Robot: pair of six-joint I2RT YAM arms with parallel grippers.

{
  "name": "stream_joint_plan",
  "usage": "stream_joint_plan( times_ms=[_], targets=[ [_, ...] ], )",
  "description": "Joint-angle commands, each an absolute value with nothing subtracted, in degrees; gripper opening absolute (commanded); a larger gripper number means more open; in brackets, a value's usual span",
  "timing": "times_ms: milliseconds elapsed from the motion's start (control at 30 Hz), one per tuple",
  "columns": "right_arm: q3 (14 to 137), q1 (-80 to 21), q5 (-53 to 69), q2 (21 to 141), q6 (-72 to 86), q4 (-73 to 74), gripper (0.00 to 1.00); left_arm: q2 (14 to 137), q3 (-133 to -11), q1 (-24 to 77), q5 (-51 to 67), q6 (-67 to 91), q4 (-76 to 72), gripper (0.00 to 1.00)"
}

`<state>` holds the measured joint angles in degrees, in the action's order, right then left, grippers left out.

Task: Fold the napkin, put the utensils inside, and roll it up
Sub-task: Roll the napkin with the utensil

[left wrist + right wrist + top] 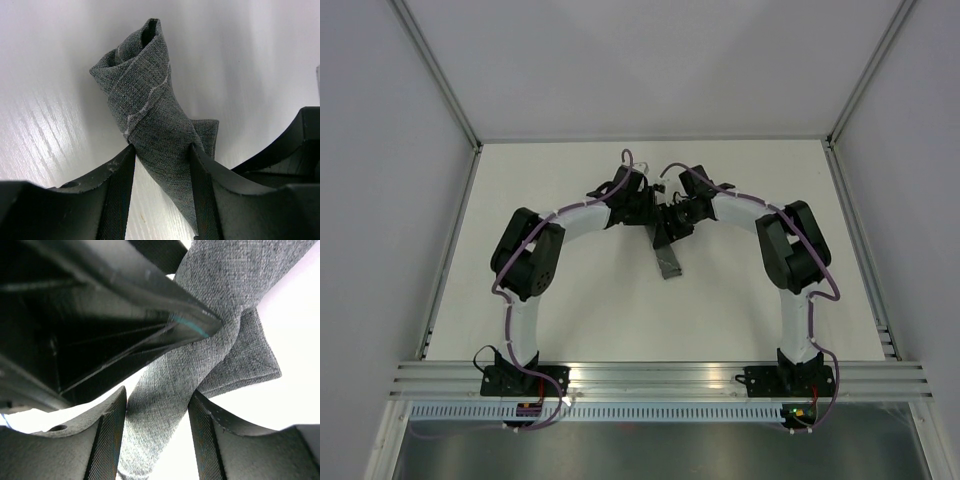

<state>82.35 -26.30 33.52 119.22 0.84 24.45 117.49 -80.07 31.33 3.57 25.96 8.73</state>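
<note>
Above the table (570,330), left hand (162,152) clamps the rolled napkin (145,85); right hand (157,402) straddles it, grip unclear

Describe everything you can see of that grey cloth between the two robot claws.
The napkin is dark grey woven fabric with a thin pale stitched line along its hem. It is twisted into a loose roll, one end open like a funnel, a flat corner sticking out from the side. The left gripper clamps it across its middle; it also passes between the fingers of the right gripper, though whether they squeeze it is unclear.
</note>
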Motion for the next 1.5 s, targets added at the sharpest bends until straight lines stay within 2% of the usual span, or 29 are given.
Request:
stream_joint_plan(
  times_ms=[0,533,1033,1133,1300,1467],
  targets=[
    [83.85,-25.4,36.73,117.16,2.2,25.05,0.57,119.27,-83.58,31.38,3.96,22.85,11.16,0.52],
    [82.97,-23.73,32.17,112.68,1.23,21.89,0.55,120.85,-86.22,31.38,4.39,22.15,13.36,0.52],
    [84.9,-24.08,29.09,117.33,-1.76,22.85,0.54,121.46,-87.54,31.38,5.19,21.97,14.5,0.52],
    [85.17,-24.08,28.21,117.95,-1.67,22.67,0.51,121.46,-87.71,31.38,5.45,21.8,14.68,0.52],
    [85.08,-24.0,26.72,118.3,-1.14,22.76,0.36,121.29,-88.15,31.38,5.63,21.53,15.03,0.53],
    [84.46,-23.29,26.63,118.65,-0.27,22.33,0.29,120.5,-88.24,31.38,5.19,21.18,14.94,0.54]
  ],
)
